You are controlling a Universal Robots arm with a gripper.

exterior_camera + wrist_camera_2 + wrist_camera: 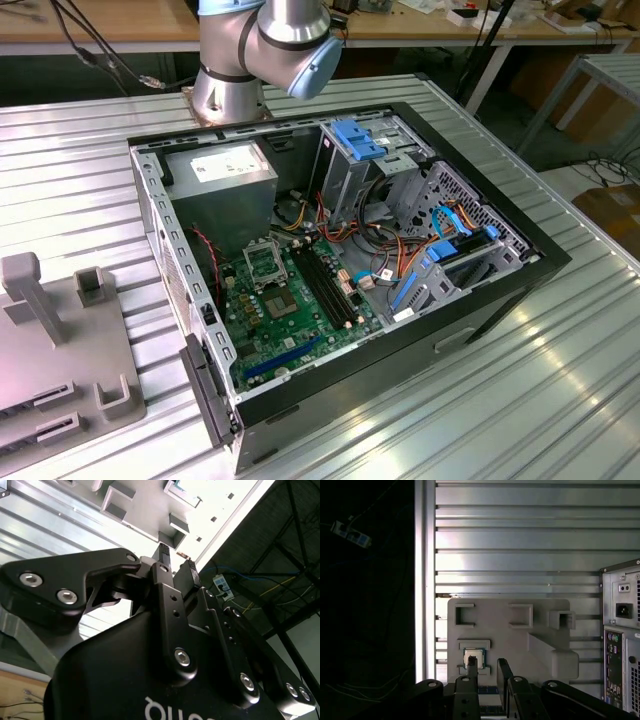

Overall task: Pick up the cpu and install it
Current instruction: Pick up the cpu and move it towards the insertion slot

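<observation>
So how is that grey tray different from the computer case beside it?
The grey tray is a low, plain slab with raised blocks; the computer case is a deep, black-rimmed box, open on top. The tray carries a small cpu in a recess; the case is packed with a green board and cables. Both rest on the ribbed metal table.

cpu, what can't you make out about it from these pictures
- First wrist view: a gripper fingertip overlaps the cpu; contact cannot be told.
- Exterior view: the picture's left edge cuts off the grey fixture.
- Exterior view: the motherboard socket is too small to judge open or closed.
</observation>
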